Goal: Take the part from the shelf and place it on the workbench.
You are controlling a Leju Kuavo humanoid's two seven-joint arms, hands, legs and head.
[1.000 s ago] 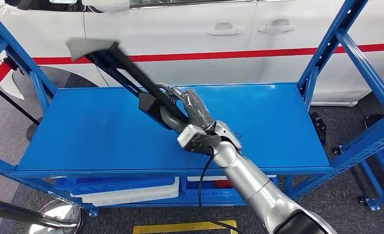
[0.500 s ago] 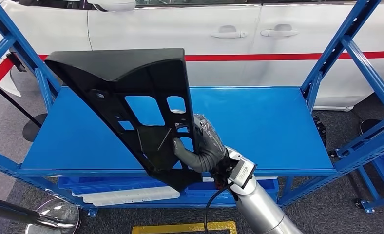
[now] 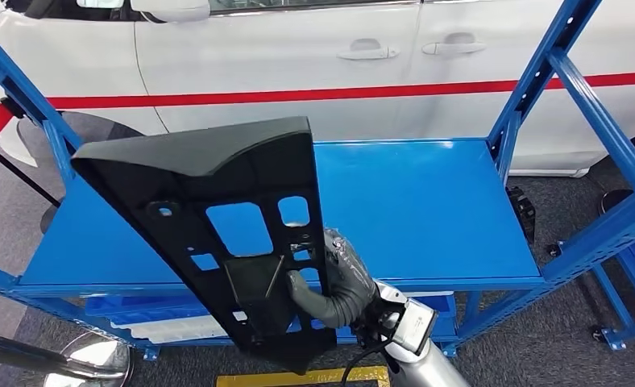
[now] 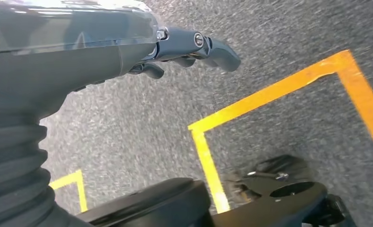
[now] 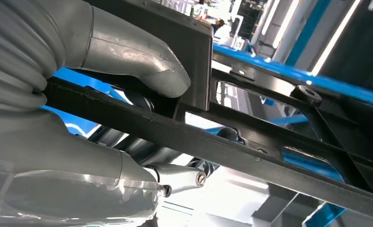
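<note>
Carrying: right hand [image 3: 336, 278] holds the black part [image 3: 217, 218] upright, clear of the blue shelf [image 3: 427, 201].
Grasp: thumb and fingers [image 5: 128, 52] clamped through a cut-out near the part's lower end.
Left hand [image 4: 184, 45]: hanging over the floor; fingers apparently open and extended, though I cannot tell for sure.
Advice: top-heavy load; turn slowly, keep it vertical, avoid the uprights.
</note>
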